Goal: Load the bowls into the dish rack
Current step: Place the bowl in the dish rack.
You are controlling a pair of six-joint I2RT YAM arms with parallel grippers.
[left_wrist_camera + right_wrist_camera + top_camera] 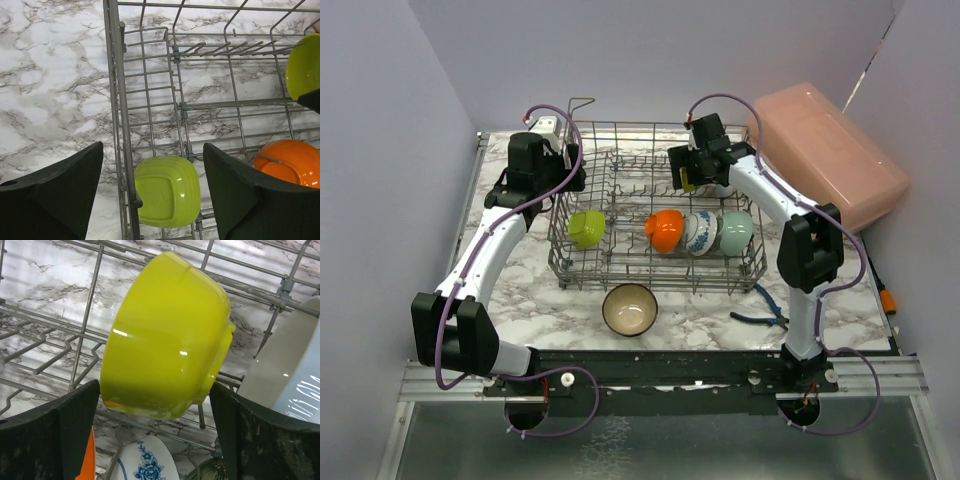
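The dish rack (pixel 640 125) sits mid-table on the marble top (pixel 540 290). Along its near side, bowls stand on edge between the tines: a lime green bowl (pixel 586 228) at 8 o'clock of the rack's middle, then an orange bowl (pixel 666 230), a blue-patterned white bowl (pixel 700 232) and a mint green bowl (pixel 736 232) running toward 4 o'clock. A beige bowl (pixel 629 309) rests upright on the table at 6 o'clock, just outside the rack. The right gripper (pixel 155 385) hangs over the rack's middle with its jaws spread wide; a yellow-green bowl (pixel 165 335) leans tilted on the wires right at the fingertips, and whether they touch it I cannot tell. The left gripper (pixel 152 150) hovers at the rack's 9 o'clock wall, jaws apart and holding nothing, above the lime green bowl. A pink box (pixel 830 155) lies at 2 o'clock; pliers (pixel 760 318) at 5 o'clock.
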